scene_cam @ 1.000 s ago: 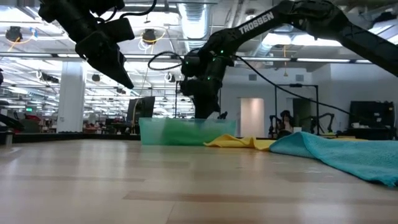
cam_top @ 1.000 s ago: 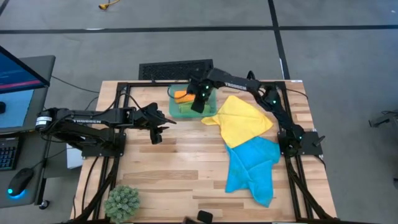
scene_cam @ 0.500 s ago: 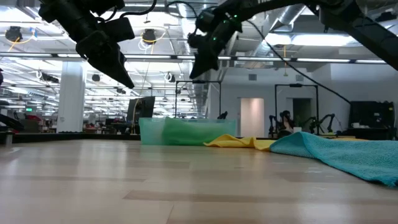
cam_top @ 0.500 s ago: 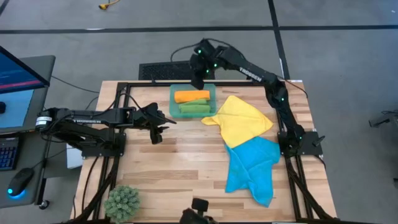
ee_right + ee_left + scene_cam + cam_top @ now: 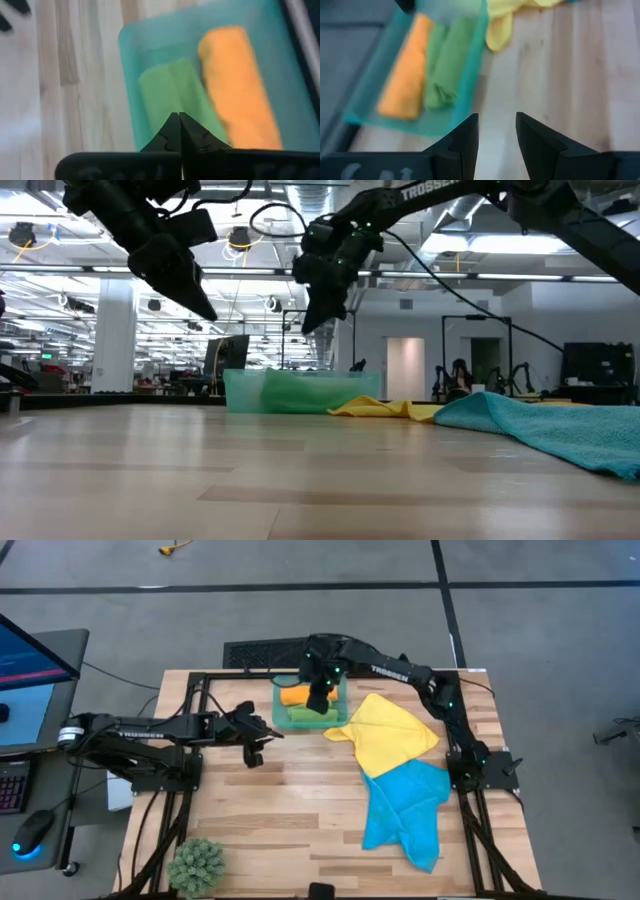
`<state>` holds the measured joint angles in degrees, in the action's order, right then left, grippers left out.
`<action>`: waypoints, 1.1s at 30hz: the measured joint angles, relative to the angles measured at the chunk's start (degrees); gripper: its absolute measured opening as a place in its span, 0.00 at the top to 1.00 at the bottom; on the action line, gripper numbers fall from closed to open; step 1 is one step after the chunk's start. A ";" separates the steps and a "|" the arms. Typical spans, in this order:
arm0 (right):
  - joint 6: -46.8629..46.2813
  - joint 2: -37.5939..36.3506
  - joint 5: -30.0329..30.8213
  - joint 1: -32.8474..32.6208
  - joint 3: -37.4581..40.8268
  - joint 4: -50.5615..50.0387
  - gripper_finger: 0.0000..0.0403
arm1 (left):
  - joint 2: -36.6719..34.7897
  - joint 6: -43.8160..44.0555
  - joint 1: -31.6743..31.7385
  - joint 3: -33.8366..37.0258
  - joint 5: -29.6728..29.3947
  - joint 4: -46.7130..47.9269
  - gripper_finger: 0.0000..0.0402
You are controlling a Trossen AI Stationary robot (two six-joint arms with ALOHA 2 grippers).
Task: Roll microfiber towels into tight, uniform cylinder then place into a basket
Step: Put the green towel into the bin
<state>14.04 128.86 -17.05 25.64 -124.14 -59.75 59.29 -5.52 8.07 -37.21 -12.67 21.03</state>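
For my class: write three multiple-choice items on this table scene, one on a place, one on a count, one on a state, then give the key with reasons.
1. Where does the yellow towel lie?
A. in the basket
B. spread on the table beside the basket
C. in the left hand

2. How many rolled towels lie in the basket?
A. one
B. two
C. four

3. How do the right hand's fingers stand?
A. shut, empty
B. wide open
C. shut on a towel

Key: 1 B, it lies flat, right of the basket. 2 B, the orange towel and green towel lie side by side. 3 A, the fingertips meet above the basket with nothing between.
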 joint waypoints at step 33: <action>4.46 -11.45 10.09 3.02 -0.11 -13.32 0.98 | 32.83 -19.58 21.97 -13.38 24.32 -17.54 0.69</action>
<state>18.50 117.40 -6.96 28.66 -124.25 -73.07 92.13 -25.10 30.03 -50.59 11.65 3.48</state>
